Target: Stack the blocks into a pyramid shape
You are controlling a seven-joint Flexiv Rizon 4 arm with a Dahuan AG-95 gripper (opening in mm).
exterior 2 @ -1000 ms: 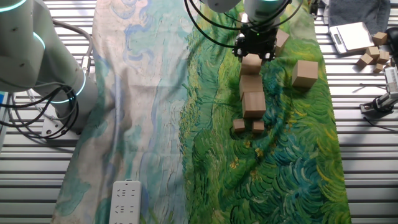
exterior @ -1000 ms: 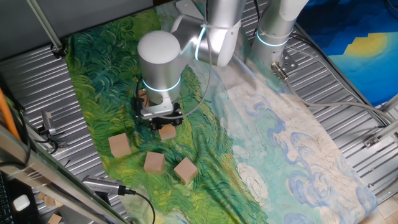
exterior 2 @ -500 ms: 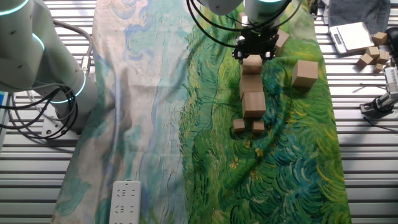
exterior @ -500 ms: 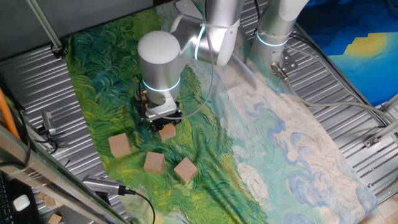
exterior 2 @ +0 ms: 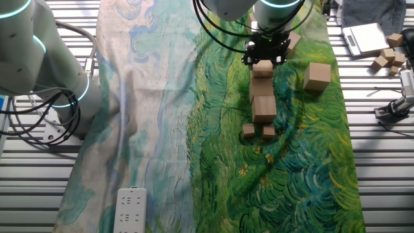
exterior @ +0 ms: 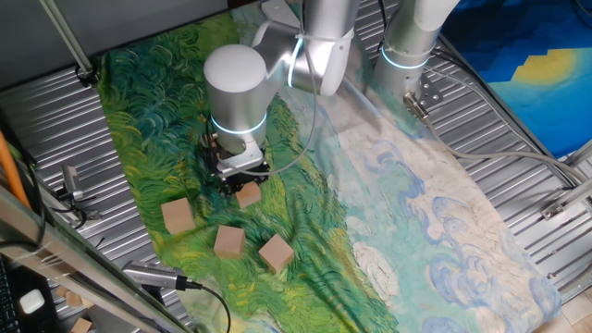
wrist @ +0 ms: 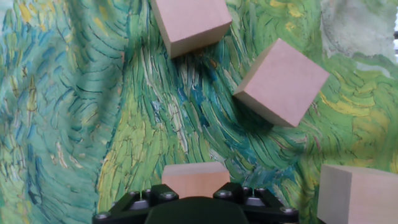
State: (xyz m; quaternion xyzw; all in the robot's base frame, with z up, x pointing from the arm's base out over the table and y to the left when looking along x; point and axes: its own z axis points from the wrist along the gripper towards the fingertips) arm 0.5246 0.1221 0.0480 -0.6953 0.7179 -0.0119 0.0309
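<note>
One block (exterior: 248, 194) sits clamped in your gripper (exterior: 242, 182), just above the painted cloth (exterior: 305, 213). Three loose blocks (exterior: 225, 242) lie ahead toward the cloth's near edge; carry it that way.

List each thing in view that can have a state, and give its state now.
Gripper: shut on a block.
Held block: between the fingers; cannot tell if lifted.
Loose blocks: three lying apart on the cloth, others touching in a row by the gripper, none stacked.
Cloth: spread out, wrinkled.
</note>
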